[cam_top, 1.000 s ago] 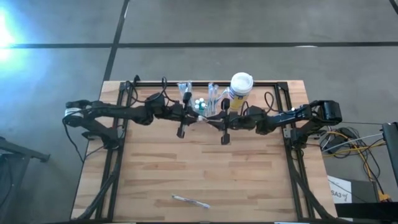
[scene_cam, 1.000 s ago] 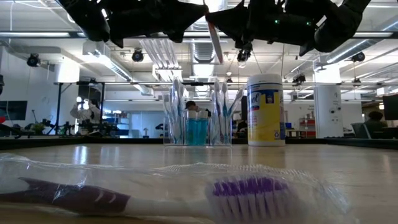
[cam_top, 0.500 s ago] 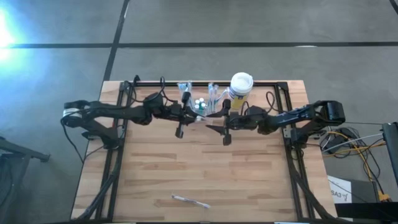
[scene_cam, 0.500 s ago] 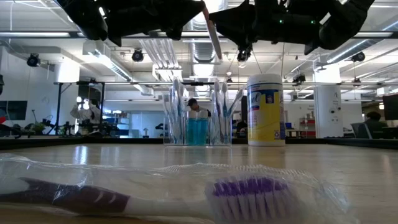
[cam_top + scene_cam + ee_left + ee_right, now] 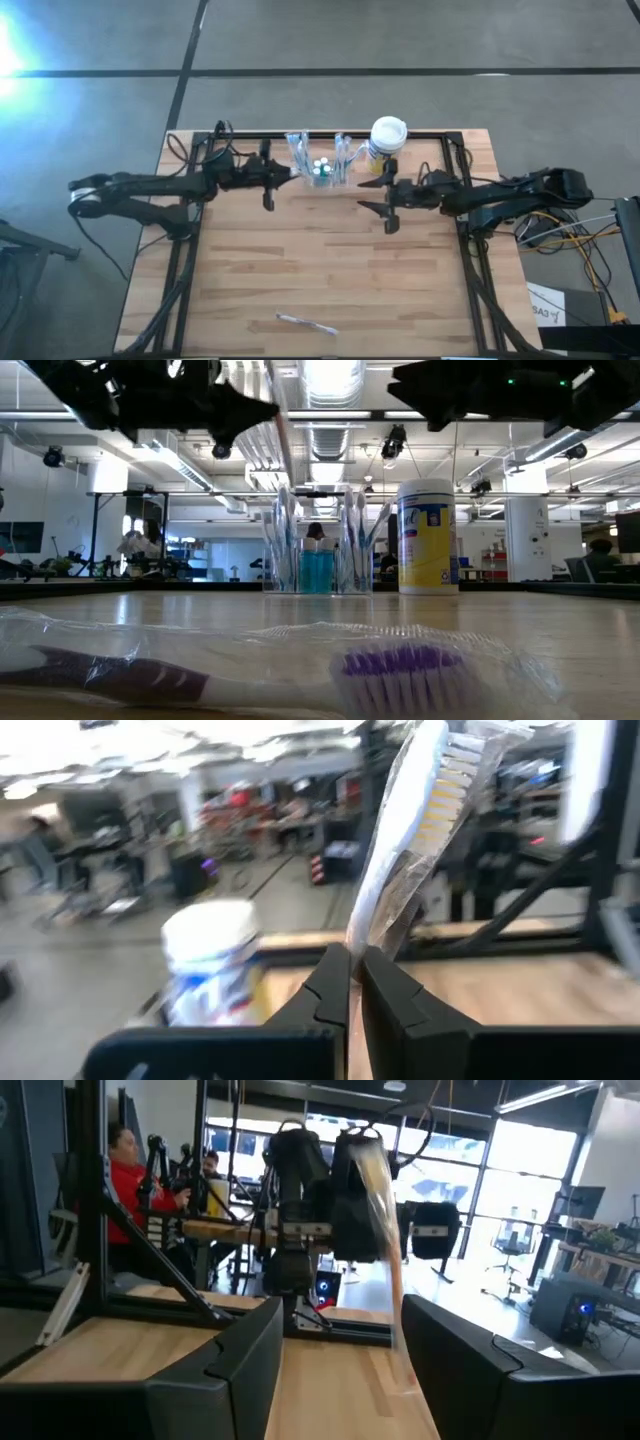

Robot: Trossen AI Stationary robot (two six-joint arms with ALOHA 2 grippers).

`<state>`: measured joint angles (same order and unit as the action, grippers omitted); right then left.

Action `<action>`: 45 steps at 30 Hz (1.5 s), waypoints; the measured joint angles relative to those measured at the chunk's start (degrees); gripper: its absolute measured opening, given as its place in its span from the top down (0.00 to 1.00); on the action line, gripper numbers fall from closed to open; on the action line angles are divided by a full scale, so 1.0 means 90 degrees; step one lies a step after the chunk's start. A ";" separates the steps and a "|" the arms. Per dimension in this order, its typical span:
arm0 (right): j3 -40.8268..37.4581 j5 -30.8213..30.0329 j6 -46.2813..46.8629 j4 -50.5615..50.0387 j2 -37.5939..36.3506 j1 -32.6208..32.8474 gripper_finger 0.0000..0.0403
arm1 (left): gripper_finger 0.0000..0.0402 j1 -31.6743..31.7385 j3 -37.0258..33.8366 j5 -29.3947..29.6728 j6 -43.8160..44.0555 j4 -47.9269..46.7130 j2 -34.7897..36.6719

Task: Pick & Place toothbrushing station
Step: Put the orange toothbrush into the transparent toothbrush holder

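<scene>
1. Clear plastic wrap crinkles around the toothbrush (image 5: 410,840) that my left gripper (image 5: 348,982) pinches high up near the neck, fingers closed tight on it, so the handle end hangs free below them and can go down into a slot.
2. My left gripper (image 5: 268,180) hangs above the table just beside the toothbrushing station (image 5: 320,165), on its left in the high view, apart from it and not yet over it.
3. The station sits at the far edge of the wooden table (image 5: 320,270), upright, already holding several brushes and white-capped bottles; the low view shows it (image 5: 318,550) standing just beside the white-lidded canister (image 5: 427,535).
4. My right gripper (image 5: 388,207) stands with its fingers wide apart and empty, in front of the canister and clear of the station. I judge it is kept back so the left has room to work.
5. From my right wrist I see the left arm holding the wrapped brush (image 5: 380,1230) upright, which suits a drop into the holder.
6. Another wrapped toothbrush (image 5: 306,324) lies flat near the front edge, well apart from both grippers; I judge it waits its turn.
7. The thin wrap could slip in my pinch, so the brush may tilt.
</scene>
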<state>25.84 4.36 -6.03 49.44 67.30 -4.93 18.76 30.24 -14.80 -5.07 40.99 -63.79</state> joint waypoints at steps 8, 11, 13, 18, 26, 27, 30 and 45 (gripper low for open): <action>-0.0998 -0.1037 0.0094 -0.0042 -0.1287 0.0002 0.72 | 0.98 0.0171 -0.0719 0.1222 0.0092 -0.0393 0.0439; -0.1316 -0.1207 -0.0041 -0.0168 -0.1768 0.0001 0.85 | 0.98 0.0213 -0.0839 0.1609 0.0077 -0.0356 0.0383; -0.1459 -0.1224 -0.0098 -0.0232 -0.2049 0.0004 0.94 | 0.98 0.0257 -0.0913 0.1726 0.0099 -0.0039 0.0257; -0.1747 -0.1422 -0.0140 -0.0347 -0.2592 0.0005 0.97 | 0.98 0.0432 -0.1001 0.1763 0.0329 0.0884 -0.0280; -0.1785 -0.1484 -0.0188 -0.0483 -0.2770 0.0000 0.98 | 0.98 0.0726 -0.0868 0.1814 0.0643 0.1902 -0.1605; -0.1779 -0.1484 -0.0188 -0.0494 -0.2766 0.0000 0.98 | 0.98 0.0746 -0.0851 0.1870 0.0645 0.2072 -0.1764; -0.1768 -0.1484 -0.0215 -0.0502 -0.2760 0.0000 0.98 | 0.98 0.0820 -0.0767 0.1995 0.0656 0.2397 -0.2167; -0.1768 -0.1481 -0.0213 -0.0497 -0.2758 0.0005 0.98 | 0.98 0.0923 -0.0732 0.2774 0.1752 0.2995 -0.3596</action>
<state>9.93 -8.97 -7.94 44.97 42.48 -4.89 27.07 23.66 10.16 10.70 67.94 -96.15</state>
